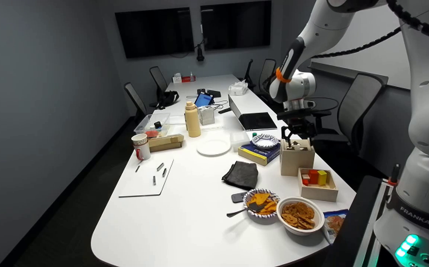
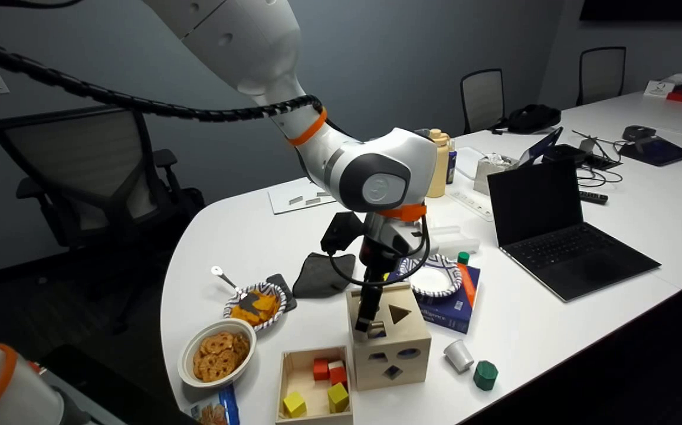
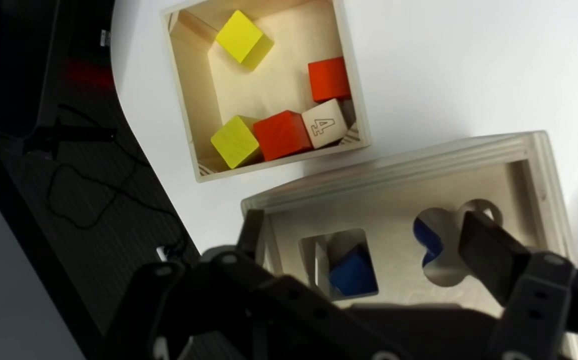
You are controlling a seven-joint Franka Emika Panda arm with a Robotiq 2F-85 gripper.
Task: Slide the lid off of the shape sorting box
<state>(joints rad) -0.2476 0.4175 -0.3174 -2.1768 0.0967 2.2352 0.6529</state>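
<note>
The flat pale-wood lid (image 3: 394, 240), pierced with cut-outs, tops the cube-shaped pale-wood box (image 1: 297, 163), at 5 o'clock from the shallow square wooden tray (image 3: 269, 90) in the wrist view. The black two-fingered end effector (image 3: 362, 227) is spread wide over it, contact uncertain. The lid should prove light and stiff, best hooked inside a cut-out. It looks roughly square, without clear long axis; there its upper edge runs 9 to 3 o'clock, slightly skewed.
</note>
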